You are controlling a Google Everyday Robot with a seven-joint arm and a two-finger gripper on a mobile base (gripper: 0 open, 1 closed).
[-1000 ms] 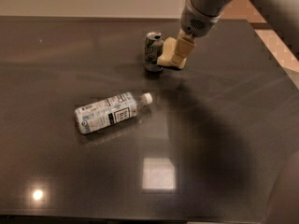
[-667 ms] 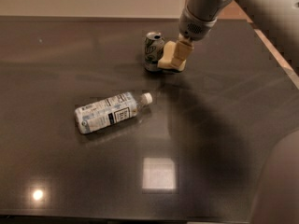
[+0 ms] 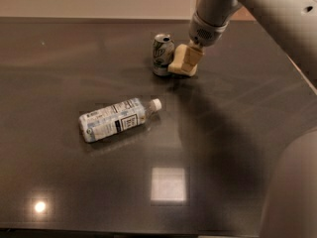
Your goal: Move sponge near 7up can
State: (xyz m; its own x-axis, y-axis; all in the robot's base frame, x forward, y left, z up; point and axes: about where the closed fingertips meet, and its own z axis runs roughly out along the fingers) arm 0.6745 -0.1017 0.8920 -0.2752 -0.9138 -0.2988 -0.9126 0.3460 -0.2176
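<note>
The 7up can [image 3: 162,55] stands upright on the dark table [image 3: 223,133], towards the back middle. The pale yellow sponge [image 3: 183,62] stands tilted right beside the can on its right, its lower end at the table surface and touching or almost touching the can. My gripper [image 3: 192,50] comes down from the upper right and is opening at the sponge's upper end.
A clear plastic bottle [image 3: 116,120] with a white cap lies on its side in the middle left of the table. My grey arm [image 3: 257,9] crosses the upper right, and part of my body [image 3: 292,197] fills the lower right corner.
The gripper with the sponge has come down slightly beside the can. The arm has shifted so that more of it fills the right side. Can and bottle have not moved.
</note>
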